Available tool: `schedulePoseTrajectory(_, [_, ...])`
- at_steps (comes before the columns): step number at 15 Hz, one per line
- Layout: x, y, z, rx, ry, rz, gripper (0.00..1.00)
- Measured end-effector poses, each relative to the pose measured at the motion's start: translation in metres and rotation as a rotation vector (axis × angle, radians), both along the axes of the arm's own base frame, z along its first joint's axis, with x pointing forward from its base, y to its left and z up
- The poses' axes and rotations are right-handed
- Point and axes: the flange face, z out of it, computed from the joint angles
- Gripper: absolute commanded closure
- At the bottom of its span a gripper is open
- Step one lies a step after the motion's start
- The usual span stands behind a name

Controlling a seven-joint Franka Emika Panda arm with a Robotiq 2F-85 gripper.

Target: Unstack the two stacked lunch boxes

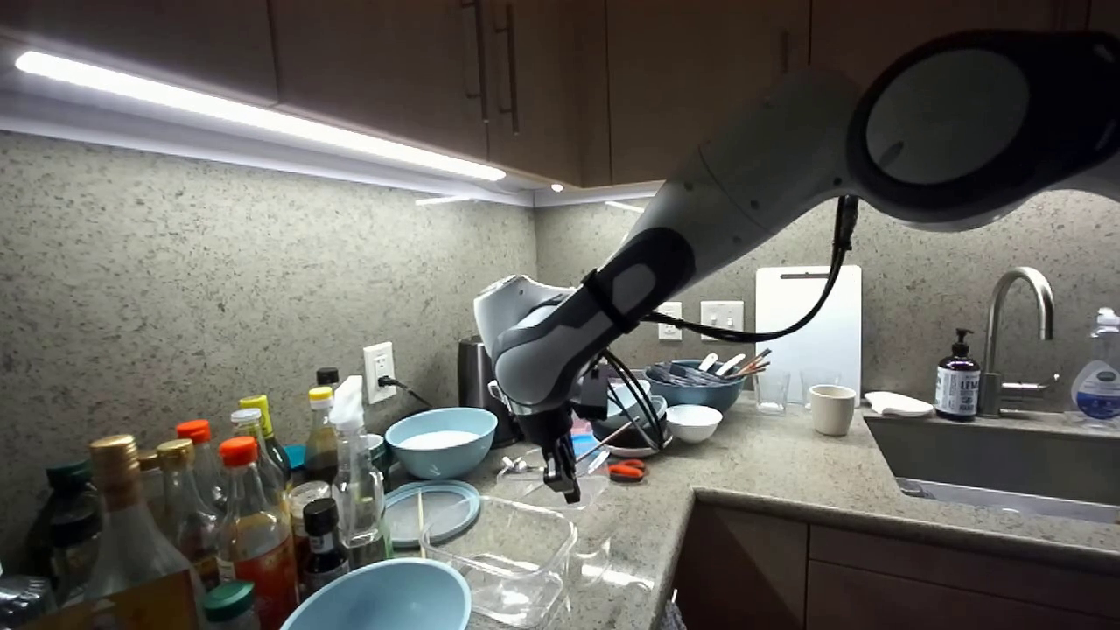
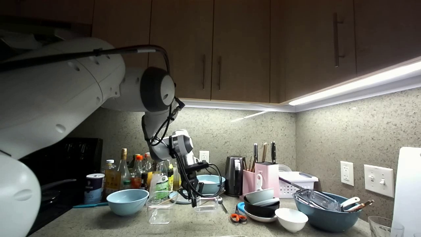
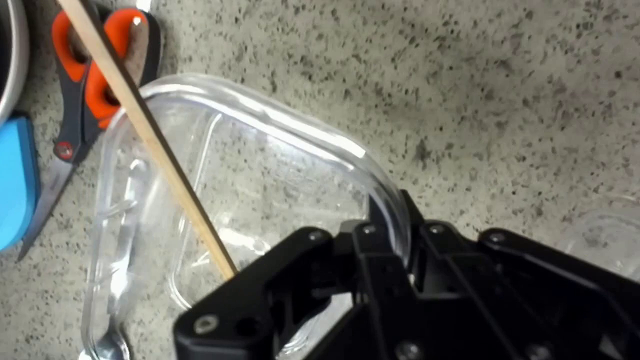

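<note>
Clear lunch box (image 3: 280, 185): mouth up, rim pinched between the fingers (image 3: 372, 247) of the gripper (image 3: 404, 225); body reaches off to one side of them; long axis cannot be told, one end hidden. Second lunch box (image 2: 160, 214): clear, mouth up, stands apart on the fingers' opposite side.

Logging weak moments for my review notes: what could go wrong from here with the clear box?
The gripper straddles the rim of the clear box; an uneven lift or release might tip it.
The wooden stick crosses over the rim and may slide if the box moves.
The scissors lie right beside the box, so a sideways shift could push them.
</note>
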Motion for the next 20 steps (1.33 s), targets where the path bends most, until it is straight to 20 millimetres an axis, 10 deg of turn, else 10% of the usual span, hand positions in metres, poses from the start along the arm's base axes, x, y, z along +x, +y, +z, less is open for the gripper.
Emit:
schedulePoseTrajectory(5, [0.007,0.041,0.001,0.020,-0.002,0.083,0.92])
schedulePoseTrajectory(13, [0.004,0.033,0.000,0.002,0.037,0.056,0.95])
schedulePoseTrajectory(14, [0.002,0.030,-0.001,0.000,0.061,0.042,0.67])
schedulePoseTrajectory(20, [-0.011,0.012,-0.020,-0.008,0.198,-0.035,0.34])
